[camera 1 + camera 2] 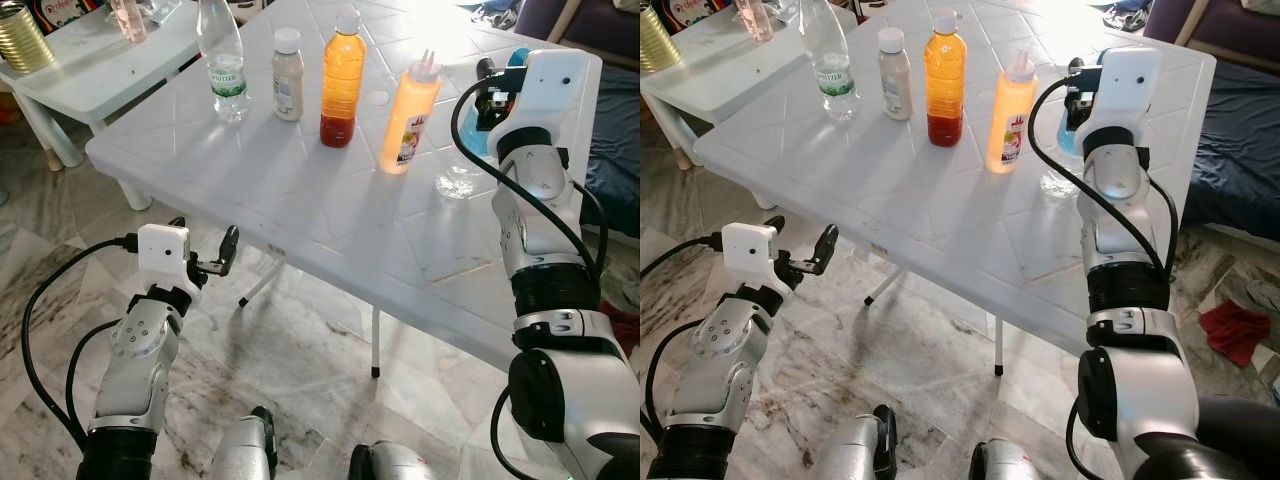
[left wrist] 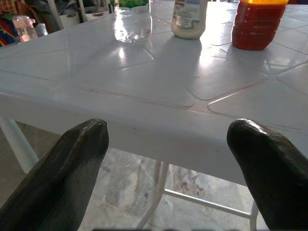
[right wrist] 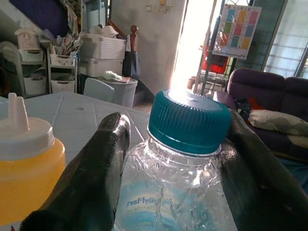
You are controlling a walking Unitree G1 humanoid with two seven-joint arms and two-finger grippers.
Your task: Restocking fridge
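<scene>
on the white table (image 1: 330, 215) four bottles are left standing; a teal-capped bottle (image 3: 185, 159) is flanked, grasp uncertain, by the right gripper (image 3: 183, 168), the left gripper (image 2: 168, 163) held wide open, empty.

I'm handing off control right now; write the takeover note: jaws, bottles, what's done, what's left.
Right gripper: raised over the white table, jaws on either side of the teal-capped clear bottle just below the cap; whether they grip is unclear, and the bottle's base is on the table.
Left gripper: low at the table's near edge, jaws open, holding nothing.
Standing on the table: water bottle, small white bottle, orange juice bottle, yellow squeeze bottle.
Done: nothing lifted yet.
Left: secure the teal-capped bottle, take it to the fridge, then the other four.
</scene>
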